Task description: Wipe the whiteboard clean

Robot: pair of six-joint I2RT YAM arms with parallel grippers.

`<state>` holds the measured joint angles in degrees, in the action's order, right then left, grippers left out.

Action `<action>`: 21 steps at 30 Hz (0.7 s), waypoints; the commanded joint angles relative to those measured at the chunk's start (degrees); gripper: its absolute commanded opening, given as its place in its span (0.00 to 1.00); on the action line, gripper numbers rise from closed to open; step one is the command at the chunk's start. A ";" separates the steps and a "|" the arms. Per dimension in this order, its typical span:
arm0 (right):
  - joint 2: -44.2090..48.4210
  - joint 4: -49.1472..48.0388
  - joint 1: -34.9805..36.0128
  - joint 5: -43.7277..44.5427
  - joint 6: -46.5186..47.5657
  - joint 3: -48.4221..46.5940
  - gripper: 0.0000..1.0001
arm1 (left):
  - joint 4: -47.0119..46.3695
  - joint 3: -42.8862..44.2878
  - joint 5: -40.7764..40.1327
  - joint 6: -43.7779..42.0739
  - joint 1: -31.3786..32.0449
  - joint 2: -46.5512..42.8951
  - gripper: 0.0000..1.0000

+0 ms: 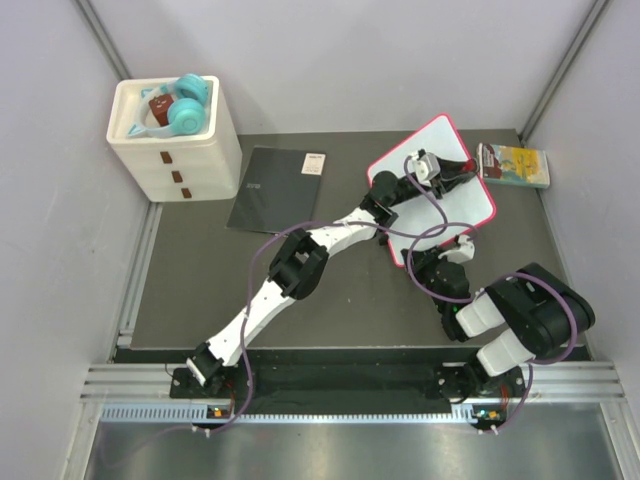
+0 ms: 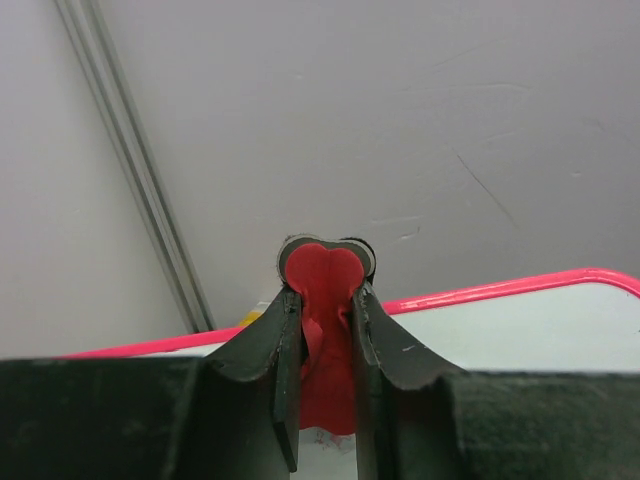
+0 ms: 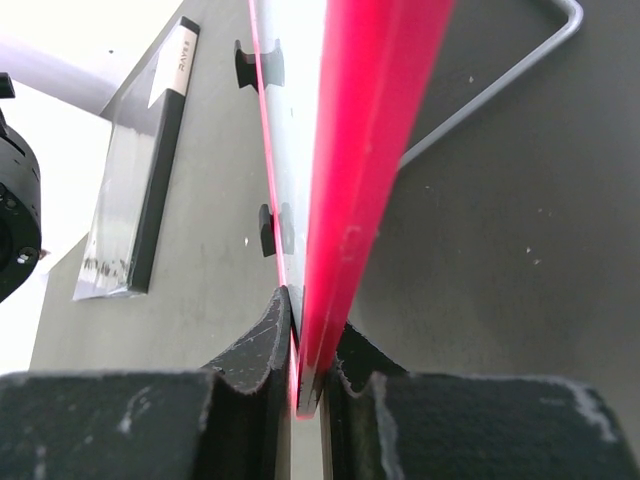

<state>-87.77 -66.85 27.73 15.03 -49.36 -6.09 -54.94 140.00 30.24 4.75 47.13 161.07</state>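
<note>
The whiteboard (image 1: 478, 203), white with a pink-red frame, lies tilted on the dark mat at the right. My left gripper (image 1: 452, 172) hovers over its far half, shut on a red eraser (image 2: 325, 330) whose lower end meets the white surface (image 2: 530, 330). Faint grey specks show just under the eraser. My right gripper (image 1: 462, 243) is at the board's near edge. In the right wrist view this gripper (image 3: 308, 385) is shut on the pink frame (image 3: 365, 170), and the board's black feet (image 3: 268, 228) show on its underside.
A flat black notebook (image 1: 278, 188) lies left of the board. Further left stands a white drawer box (image 1: 190, 160) with teal headphones (image 1: 188, 105) on top. A small yellow-green book (image 1: 513, 165) lies right of the board. Grey walls close in on both sides.
</note>
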 commanded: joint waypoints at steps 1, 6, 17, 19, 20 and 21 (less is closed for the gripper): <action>-2.76 22.02 3.39 -10.02 7.35 2.04 0.00 | 3.26 -1.48 0.26 -1.77 -0.11 1.09 0.00; -2.67 22.11 3.39 -10.19 7.35 1.96 0.00 | 5.54 -4.04 -1.22 -2.56 -1.08 0.38 0.00; -2.94 21.94 3.39 -10.28 7.53 1.69 0.00 | 8.62 -6.42 -9.58 -3.52 -7.23 1.87 0.00; -3.11 22.03 3.39 -10.28 7.53 1.69 0.00 | 8.62 -5.71 -8.98 -2.39 -7.58 2.75 0.00; -3.29 22.03 3.39 -10.28 7.53 1.61 0.00 | 8.18 -5.27 -7.93 -1.60 -7.76 2.93 0.00; -3.38 21.94 3.39 -10.37 7.61 1.52 0.00 | 6.35 -5.53 -6.61 0.06 -7.76 2.93 0.00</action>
<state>-87.77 -66.63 27.77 15.11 -50.00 -6.22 -52.69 134.72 23.42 2.90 40.23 161.40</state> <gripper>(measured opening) 0.083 0.245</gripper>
